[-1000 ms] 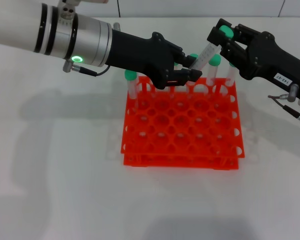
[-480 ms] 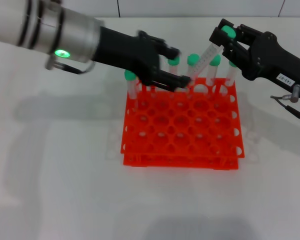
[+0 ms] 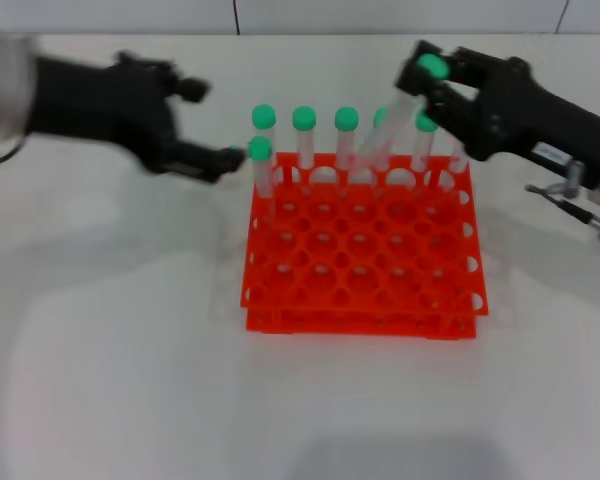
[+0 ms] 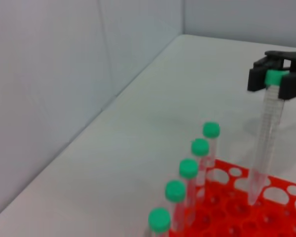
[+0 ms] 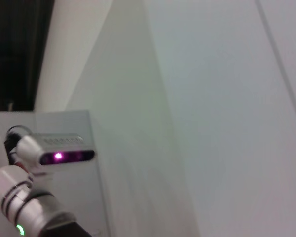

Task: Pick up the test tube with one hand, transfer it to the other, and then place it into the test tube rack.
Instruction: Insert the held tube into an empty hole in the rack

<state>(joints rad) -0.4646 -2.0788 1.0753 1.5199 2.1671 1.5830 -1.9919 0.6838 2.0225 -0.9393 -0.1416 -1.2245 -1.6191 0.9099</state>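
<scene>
The test tube (image 3: pixel 392 122) is clear with a green cap and hangs tilted. My right gripper (image 3: pixel 429 72), black with a white label, is shut on its cap end. The tube's lower tip is at the back row of the orange-red rack (image 3: pixel 360 275). The left wrist view shows the same: the right gripper (image 4: pixel 276 81) holds the tube (image 4: pixel 265 143) by its cap, tip down at a hole of the rack (image 4: pixel 237 217). My left gripper (image 3: pixel 212 122) is open and empty, left of the rack and apart from it.
Several other green-capped tubes (image 3: pixel 303 135) stand upright along the rack's back row and left side; they also show in the left wrist view (image 4: pixel 189 170). White table all round. The right wrist view shows only a wall and my left arm (image 5: pixel 29 212).
My left gripper has drawn back to the left, away from the tube and rack, with fingers open. The right gripper has kept the tube and shifted slightly left.
</scene>
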